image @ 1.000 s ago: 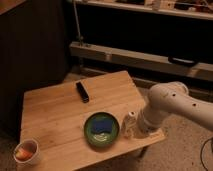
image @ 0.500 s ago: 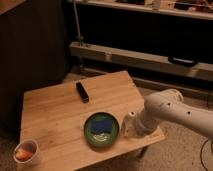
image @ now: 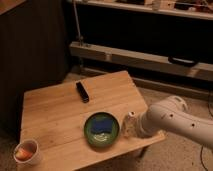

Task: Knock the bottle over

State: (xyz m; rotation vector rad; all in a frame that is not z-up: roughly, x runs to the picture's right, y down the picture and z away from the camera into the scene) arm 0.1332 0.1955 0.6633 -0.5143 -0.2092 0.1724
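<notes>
- One wooden table (image: 55, 112) was recorded: a rectangular top of pale planks with visible grain lines.
- One bottle (image: 130, 123) was recorded: small, pale whitish-grey and narrower at the top. It stood upright near the table's front right edge, just to the right of the green plate.
- One green plate (image: 90, 137) was recorded: round, with a glossy rim. One blue item (image: 103, 125) lay in its middle; its material could not be told.
- One black bar (image: 82, 91) was recorded: rectangular and matte, lying flat toward the back of the table, well apart from the bottle.
- One white cup (image: 26, 151) was recorded: round, at the front left corner, with orange contents.
- One robot arm (image: 172, 117) was recorded: a white, smooth, rounded casing reaching in from the right.
- One gripper (image: 136, 129) was recorded at the arm's end, above the table's front right edge, near the bottle. Its fingers were closed together. Whether it touched the bottle could not be told.
</notes>
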